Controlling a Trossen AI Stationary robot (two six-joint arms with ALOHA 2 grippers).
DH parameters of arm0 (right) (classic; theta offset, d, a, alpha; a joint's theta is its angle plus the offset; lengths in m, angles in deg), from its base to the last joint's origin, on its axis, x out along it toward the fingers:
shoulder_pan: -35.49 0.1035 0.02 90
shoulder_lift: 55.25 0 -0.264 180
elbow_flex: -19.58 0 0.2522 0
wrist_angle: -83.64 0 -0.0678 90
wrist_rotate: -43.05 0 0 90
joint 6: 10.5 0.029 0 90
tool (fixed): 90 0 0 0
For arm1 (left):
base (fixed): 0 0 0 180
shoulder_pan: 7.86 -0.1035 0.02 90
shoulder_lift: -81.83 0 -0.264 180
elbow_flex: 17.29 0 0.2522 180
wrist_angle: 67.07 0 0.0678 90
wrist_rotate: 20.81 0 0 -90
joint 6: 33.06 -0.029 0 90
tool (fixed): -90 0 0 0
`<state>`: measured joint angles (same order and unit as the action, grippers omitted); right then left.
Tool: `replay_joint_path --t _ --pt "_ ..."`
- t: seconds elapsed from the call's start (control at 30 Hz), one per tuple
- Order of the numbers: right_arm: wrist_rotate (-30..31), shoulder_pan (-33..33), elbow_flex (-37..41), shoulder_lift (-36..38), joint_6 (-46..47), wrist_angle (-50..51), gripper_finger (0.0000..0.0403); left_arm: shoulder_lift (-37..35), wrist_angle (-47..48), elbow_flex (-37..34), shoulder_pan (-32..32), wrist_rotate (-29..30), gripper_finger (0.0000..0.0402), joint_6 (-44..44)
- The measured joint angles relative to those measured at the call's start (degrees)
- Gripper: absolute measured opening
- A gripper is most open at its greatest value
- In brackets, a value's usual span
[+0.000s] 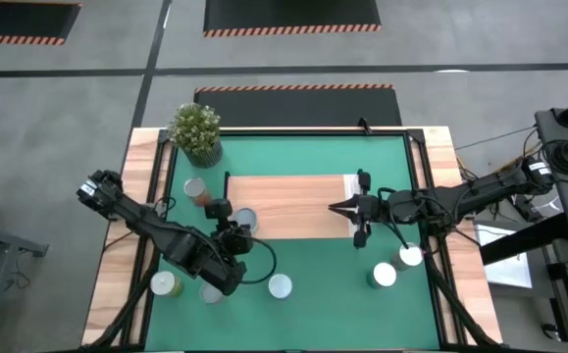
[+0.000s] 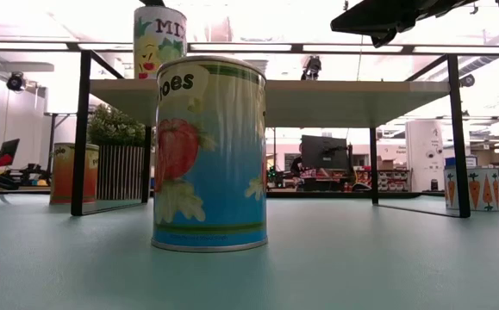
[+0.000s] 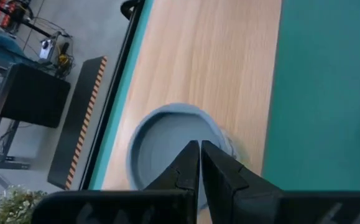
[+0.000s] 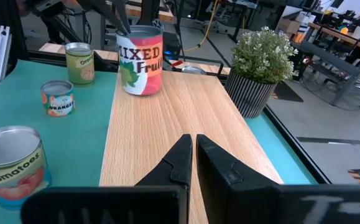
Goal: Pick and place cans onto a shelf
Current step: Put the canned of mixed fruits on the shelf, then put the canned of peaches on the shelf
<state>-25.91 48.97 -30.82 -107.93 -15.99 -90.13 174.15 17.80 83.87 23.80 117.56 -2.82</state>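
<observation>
Seven cans [image 1: 280, 285], one shelf [image 1: 293, 201], one plant [image 1: 197, 132].

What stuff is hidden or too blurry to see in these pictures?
- High view: the can labels are too small to read.
- Low view: the tomato can up close hides the table behind it; it also hides part of the mixed fruit can on the shelf.
- Left wrist view: the left gripper covers part of a blurred can top.

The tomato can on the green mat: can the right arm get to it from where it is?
Probably yes. The tomato can stands alone on the mat beside the shelf, with nothing between it and the right gripper. But the jaws are shut, so they must open first.
</observation>
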Motion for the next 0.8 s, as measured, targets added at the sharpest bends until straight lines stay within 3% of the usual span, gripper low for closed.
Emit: replay_joint_path --t 0.8 --pt "0.0 0.0 0.0 0.0 -0.1 0.0 0.0013 -0.6 -2.1 0.1 0.0 0.7 0.0 0.7"
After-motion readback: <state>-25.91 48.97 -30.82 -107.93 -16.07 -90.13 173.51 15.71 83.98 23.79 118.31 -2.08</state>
